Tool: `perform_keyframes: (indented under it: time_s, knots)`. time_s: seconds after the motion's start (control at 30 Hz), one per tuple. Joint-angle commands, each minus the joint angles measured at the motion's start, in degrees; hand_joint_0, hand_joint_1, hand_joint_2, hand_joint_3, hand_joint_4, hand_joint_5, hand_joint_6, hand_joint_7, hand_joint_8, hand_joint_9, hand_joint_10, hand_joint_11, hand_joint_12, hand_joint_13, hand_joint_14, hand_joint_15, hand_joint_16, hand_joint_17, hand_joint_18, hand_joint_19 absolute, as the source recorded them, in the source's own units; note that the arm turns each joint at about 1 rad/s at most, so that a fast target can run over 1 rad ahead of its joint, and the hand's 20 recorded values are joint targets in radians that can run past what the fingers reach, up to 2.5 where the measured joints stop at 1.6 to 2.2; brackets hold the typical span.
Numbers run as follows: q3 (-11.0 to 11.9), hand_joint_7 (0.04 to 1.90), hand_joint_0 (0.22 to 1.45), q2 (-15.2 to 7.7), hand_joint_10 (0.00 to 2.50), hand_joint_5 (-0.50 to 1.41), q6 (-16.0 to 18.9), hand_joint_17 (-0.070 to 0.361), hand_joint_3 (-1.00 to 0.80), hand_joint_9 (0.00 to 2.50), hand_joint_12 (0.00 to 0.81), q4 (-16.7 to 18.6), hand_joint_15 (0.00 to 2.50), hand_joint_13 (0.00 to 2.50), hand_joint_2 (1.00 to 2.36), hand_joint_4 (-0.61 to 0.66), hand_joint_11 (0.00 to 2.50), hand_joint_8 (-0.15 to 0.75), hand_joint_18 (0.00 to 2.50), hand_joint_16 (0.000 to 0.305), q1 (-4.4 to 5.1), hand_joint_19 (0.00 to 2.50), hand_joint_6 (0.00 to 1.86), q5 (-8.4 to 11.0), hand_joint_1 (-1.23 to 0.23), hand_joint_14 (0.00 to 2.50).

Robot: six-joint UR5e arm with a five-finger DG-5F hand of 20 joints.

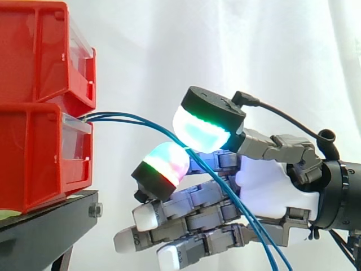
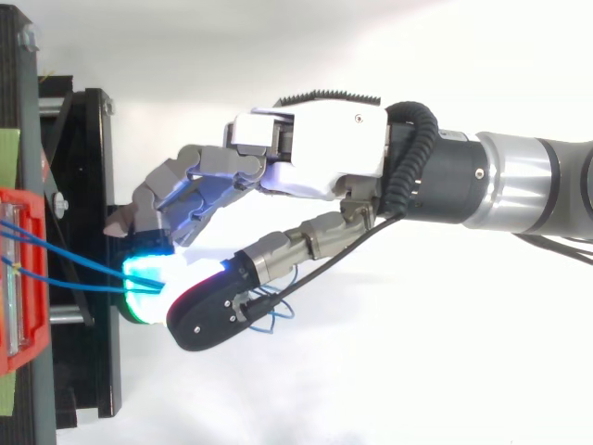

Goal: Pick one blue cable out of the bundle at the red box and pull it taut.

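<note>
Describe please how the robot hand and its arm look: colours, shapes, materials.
The robot hand has a white palm shell and grey jointed fingers. Some end in thick black-backed pads glowing cyan, green and red, others in plain white tips. Behind come a black wrist and a round silver arm.

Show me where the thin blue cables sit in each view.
Side view: thin blue cables leave the lower red plastic bin at left, arc right, pinched between the hand's glowing pads, then drop to the bottom edge.
Top view: the cables run from that bin at the left edge to the pads.
Shared landmark: the red bin.
</note>
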Motion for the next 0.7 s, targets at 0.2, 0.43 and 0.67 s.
perform_keyframes:
  time_s: [0.2, 0.43, 0.67]
  knots:
    - [0.0, 0.99, 0.66, 0.03, 0.01, -0.16, 0.09, 0.139, -0.23, 0.73, 0.406, 0.0, 0.2, 0.48, 1.02, 0.13, 0.59, 0.375, 0.66, 0.062, 0.0, 0.42, 0.9, 0.0, -0.86, 0.01]
    - [0.0, 0.95, 0.71, 0.03, 0.01, -0.17, 0.09, 0.138, -0.3, 0.69, 0.401, 0.0, 0.19, 0.45, 1.01, 0.1, 0.58, 0.362, 0.64, 0.061, 0.0, 0.4, 0.91, 0.0, -0.94, 0.01]
    - [0.0, 0.94, 0.78, -0.06, 0.01, -0.18, 0.09, 0.139, -0.4, 0.66, 0.401, 0.0, 0.17, 0.42, 1.01, 0.14, 0.58, 0.352, 0.62, 0.062, 0.0, 0.38, 0.91, 0.0, -0.99, 0.01]
